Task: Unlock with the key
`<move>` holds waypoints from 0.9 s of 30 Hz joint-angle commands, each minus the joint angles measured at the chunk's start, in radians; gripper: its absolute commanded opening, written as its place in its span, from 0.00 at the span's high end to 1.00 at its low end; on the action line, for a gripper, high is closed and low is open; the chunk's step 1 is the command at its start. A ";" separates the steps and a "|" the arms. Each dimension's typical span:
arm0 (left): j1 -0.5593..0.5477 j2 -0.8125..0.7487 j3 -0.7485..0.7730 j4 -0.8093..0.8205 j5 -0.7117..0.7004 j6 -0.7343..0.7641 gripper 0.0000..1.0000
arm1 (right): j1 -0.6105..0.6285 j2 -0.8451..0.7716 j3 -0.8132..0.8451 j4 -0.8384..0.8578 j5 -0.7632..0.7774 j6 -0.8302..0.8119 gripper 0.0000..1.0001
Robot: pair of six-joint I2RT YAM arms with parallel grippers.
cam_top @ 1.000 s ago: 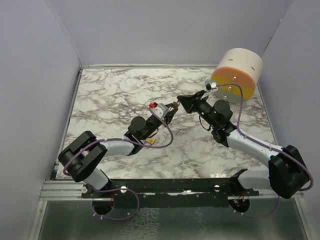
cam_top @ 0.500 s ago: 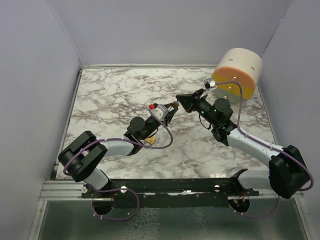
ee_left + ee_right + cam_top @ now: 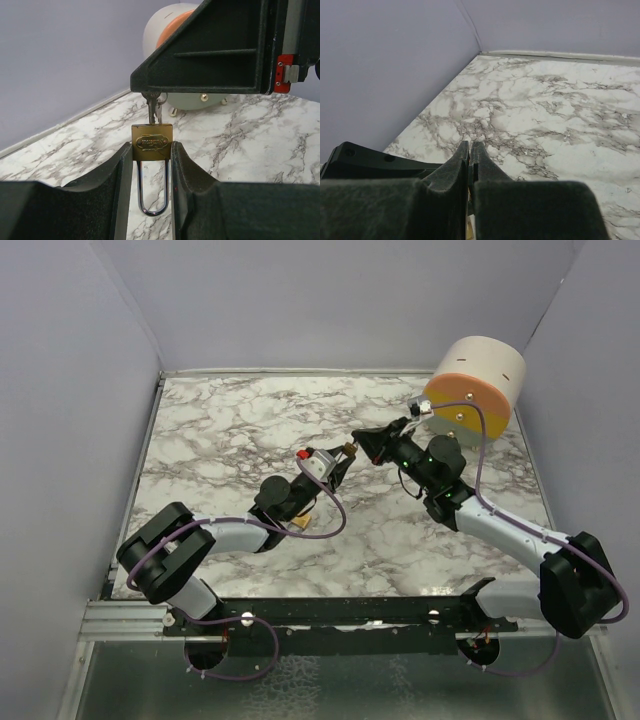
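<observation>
Left gripper (image 3: 336, 464) clamps the padlock (image 3: 152, 142) mid-table, while right gripper (image 3: 362, 442) pinches the key (image 3: 151, 109) meeting its far end.

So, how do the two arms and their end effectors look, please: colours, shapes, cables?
The left arm and right arm have light grey links and bulky black joints. A purple cable loops along each. The left end effector and right end effector have black wedge-shaped fingers with rough pads. A small red bracket sits on the right one's side.
</observation>
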 commanded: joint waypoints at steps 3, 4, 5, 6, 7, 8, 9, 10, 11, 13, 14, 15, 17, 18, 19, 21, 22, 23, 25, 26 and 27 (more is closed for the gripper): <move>0.001 -0.019 0.030 0.182 -0.072 0.019 1.00 | 0.014 -0.001 0.009 -0.173 -0.063 0.044 0.99; 0.001 -0.017 0.033 0.181 -0.075 0.023 1.00 | 0.013 0.004 0.014 -0.181 -0.065 0.053 0.99; 0.000 -0.014 0.036 0.181 -0.078 0.025 1.00 | 0.013 0.007 0.020 -0.191 -0.066 0.061 0.99; 0.000 -0.011 0.040 0.180 -0.080 0.028 1.00 | 0.014 0.010 0.024 -0.202 -0.069 0.068 0.99; 0.000 -0.009 0.043 0.177 -0.086 0.032 1.00 | 0.013 0.014 0.029 -0.212 -0.075 0.073 0.99; 0.000 -0.006 0.047 0.174 -0.089 0.035 1.00 | 0.014 0.018 0.034 -0.218 -0.079 0.078 0.99; 0.001 -0.003 0.049 0.173 -0.092 0.038 1.00 | 0.013 0.022 0.036 -0.223 -0.085 0.085 0.99; 0.001 0.001 0.053 0.173 -0.095 0.043 1.00 | 0.014 0.025 0.039 -0.226 -0.090 0.092 0.99; 0.001 0.003 0.055 0.173 -0.095 0.047 1.00 | 0.013 0.029 0.040 -0.229 -0.095 0.098 0.99; 0.001 0.007 0.057 0.175 -0.090 0.053 1.00 | 0.013 0.039 0.045 -0.241 -0.099 0.106 0.99; 0.001 0.008 0.056 0.181 -0.083 0.056 1.00 | 0.013 0.042 0.050 -0.248 -0.098 0.107 0.99; 0.001 0.010 0.055 0.187 -0.077 0.055 1.00 | 0.014 0.046 0.053 -0.254 -0.095 0.108 0.99; 0.001 0.012 0.051 0.203 -0.058 0.056 1.00 | 0.013 0.051 0.058 -0.259 -0.089 0.107 0.99; 0.001 0.013 0.050 0.209 -0.051 0.055 1.00 | 0.014 0.053 0.061 -0.260 -0.089 0.106 0.99; 0.000 0.014 0.047 0.213 -0.043 0.054 1.00 | 0.014 0.053 0.062 -0.258 -0.088 0.104 0.99; 0.000 0.018 0.044 0.229 -0.030 0.055 1.00 | 0.014 0.056 0.062 -0.256 -0.089 0.101 0.99; 0.000 0.021 0.041 0.241 -0.019 0.059 1.00 | 0.014 0.057 0.062 -0.253 -0.090 0.101 0.99; -0.001 0.024 0.038 0.255 -0.010 0.062 1.00 | 0.014 0.058 0.059 -0.250 -0.091 0.101 0.99; 0.000 0.032 0.033 0.280 0.011 0.069 1.00 | 0.014 0.061 0.058 -0.242 -0.093 0.101 0.99; -0.001 0.035 0.032 0.286 0.022 0.071 1.00 | 0.014 0.062 0.056 -0.240 -0.093 0.101 0.99; -0.001 0.038 0.032 0.292 0.032 0.073 1.00 | 0.014 0.065 0.057 -0.238 -0.093 0.101 0.99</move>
